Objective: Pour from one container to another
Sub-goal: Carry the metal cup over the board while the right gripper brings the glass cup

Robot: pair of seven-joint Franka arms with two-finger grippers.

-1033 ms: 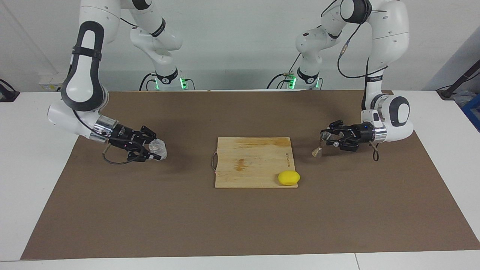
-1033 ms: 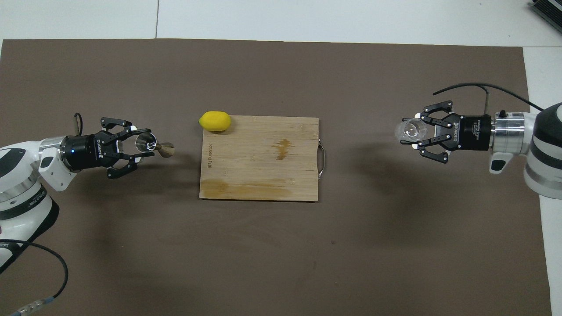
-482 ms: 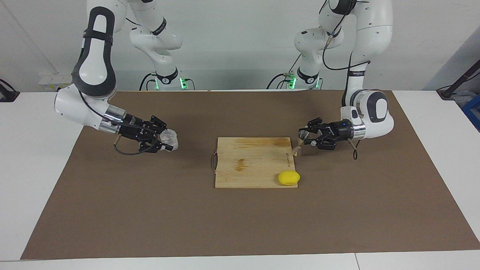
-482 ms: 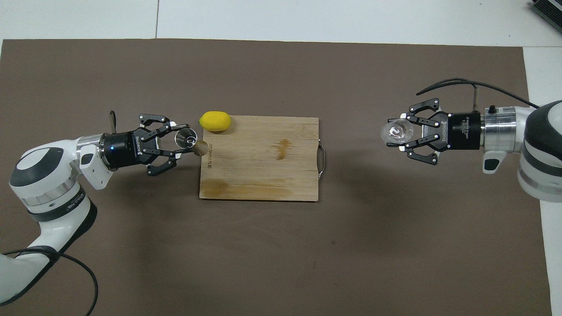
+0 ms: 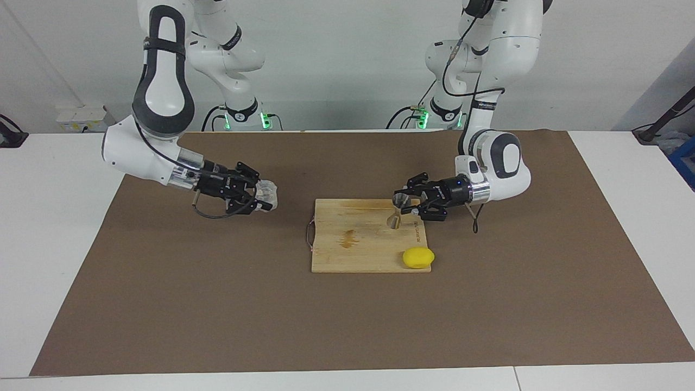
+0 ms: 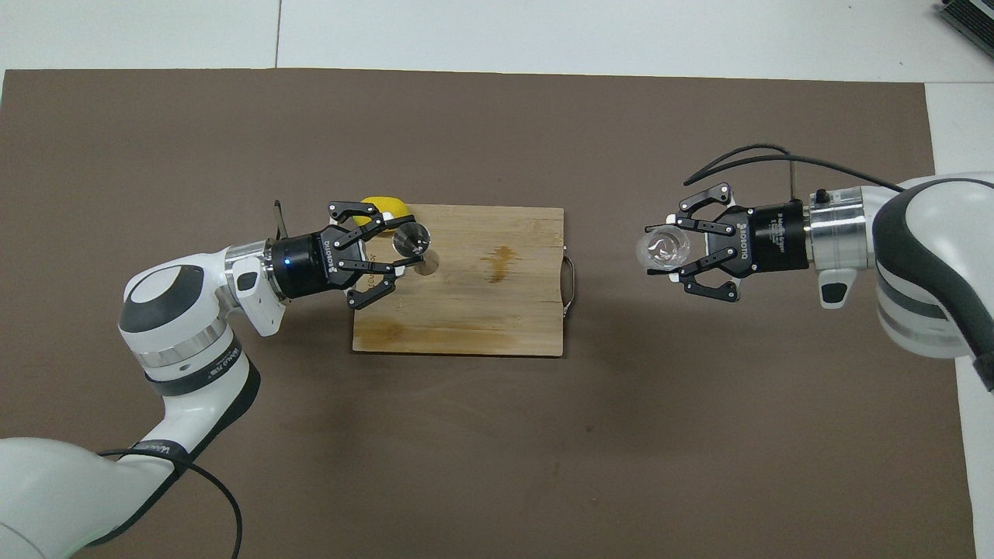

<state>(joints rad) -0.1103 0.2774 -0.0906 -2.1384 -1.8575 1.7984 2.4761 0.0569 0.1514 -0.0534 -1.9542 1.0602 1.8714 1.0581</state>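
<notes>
My left gripper [image 5: 403,208] [image 6: 409,250] is shut on the metal hourglass jigger [image 5: 398,210] [image 6: 414,247] and holds it over the wooden cutting board [image 5: 358,239] [image 6: 481,310], over the board's end toward the left arm. My right gripper [image 5: 265,199] [image 6: 669,250] is shut on the clear glass tumbler [image 5: 267,195] [image 6: 663,249] and holds it above the brown mat, off the board's handle end.
A yellow lemon [image 5: 418,257] [image 6: 386,206] lies on the board's corner farthest from the robots, partly covered by the left gripper in the overhead view. The board's handle [image 5: 310,234] [image 6: 571,286] points toward the right arm's end.
Both grippers have moved toward the middle of the table with their loads. The jigger has come from above the mat to over the board. The tumbler has come closer to the board's handle.
</notes>
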